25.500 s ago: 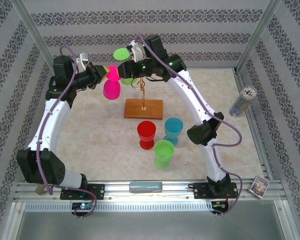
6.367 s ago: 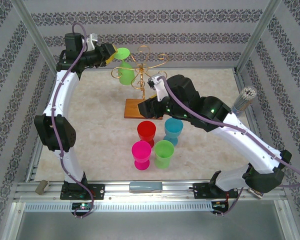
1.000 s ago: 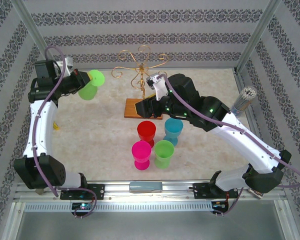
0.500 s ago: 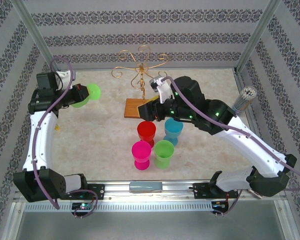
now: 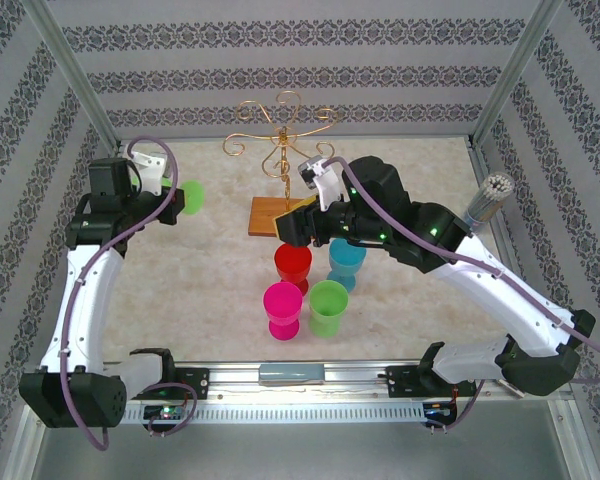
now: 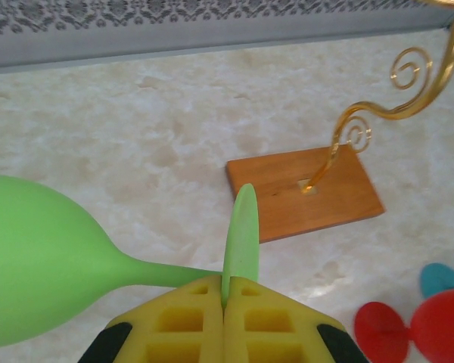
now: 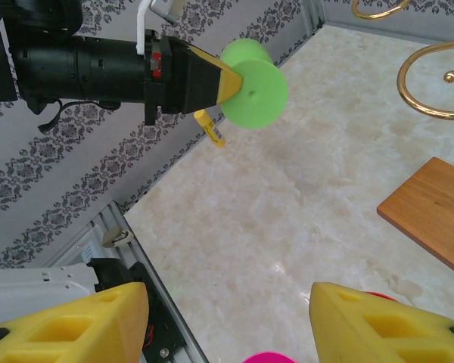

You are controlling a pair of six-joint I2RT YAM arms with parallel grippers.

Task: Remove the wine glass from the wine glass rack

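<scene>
A green wine glass (image 5: 192, 195) hangs in the air left of the wine glass rack (image 5: 280, 140), well apart from it. My left gripper (image 5: 172, 203) is shut on the rim of its round foot (image 6: 242, 227); the stem and bowl (image 6: 38, 265) stick out to the left. In the right wrist view the foot (image 7: 254, 85) faces the camera, pinched by the left gripper (image 7: 225, 82). The rack's gold scroll arms (image 6: 363, 125) carry nothing, and its wooden base (image 6: 303, 189) lies flat. My right gripper (image 5: 288, 228) hovers open by the base's near edge, its yellow fingers (image 7: 68, 325) wide apart.
Red (image 5: 293, 265), blue (image 5: 347, 258), pink (image 5: 282, 308) and green (image 5: 328, 305) glasses stand grouped in front of the rack's base (image 5: 280, 215). A cylinder of bristles (image 5: 485, 203) stands at the right edge. A small box (image 5: 520, 372) lies by the near rail.
The left arm has swung down and toward the near left with the green glass, turning it. The right arm has moved well toward the near side and a little right.
</scene>
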